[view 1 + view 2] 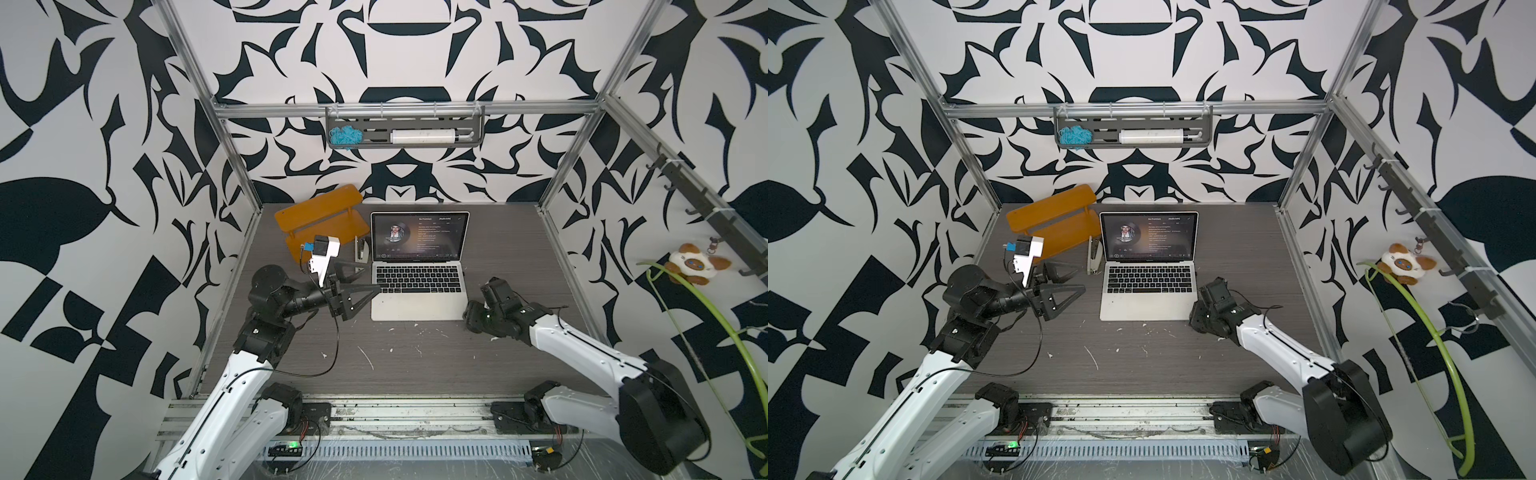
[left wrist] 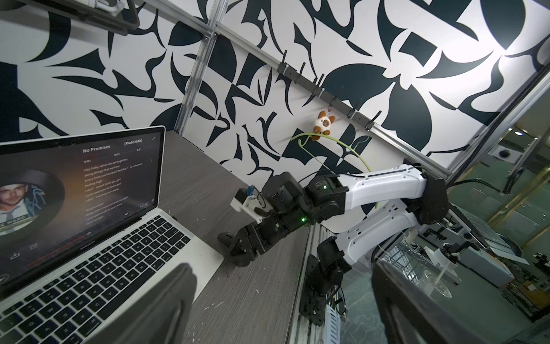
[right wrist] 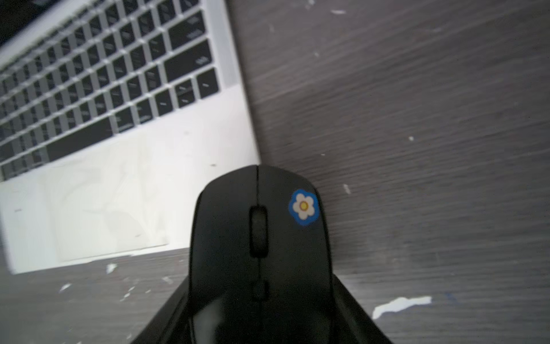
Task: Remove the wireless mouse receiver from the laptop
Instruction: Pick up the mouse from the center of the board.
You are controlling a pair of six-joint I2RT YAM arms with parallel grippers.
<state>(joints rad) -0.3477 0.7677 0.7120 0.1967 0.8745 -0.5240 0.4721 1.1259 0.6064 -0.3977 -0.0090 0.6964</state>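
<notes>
- While your right gripper (image 1: pixel 473 318) clamps the mouse (image 3: pixel 259 232), swinging it could shove the laptop (image 1: pixel 417 305).
- Your wide-open left gripper (image 1: pixel 372 278) may miss the unseen receiver.

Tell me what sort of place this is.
Probably a robotics lab test cell: an aluminium frame with black-and-white patterned walls encloses a grey table, and a left arm and right arm on a base rail flank a laptop.

Stapler (image 1: pixel 362 251) beside laptop's (image 1: pixel 417 306) left edge, mouse (image 3: pixel 259 238) at right corner; front table (image 1: pixel 415 365) bare
</notes>
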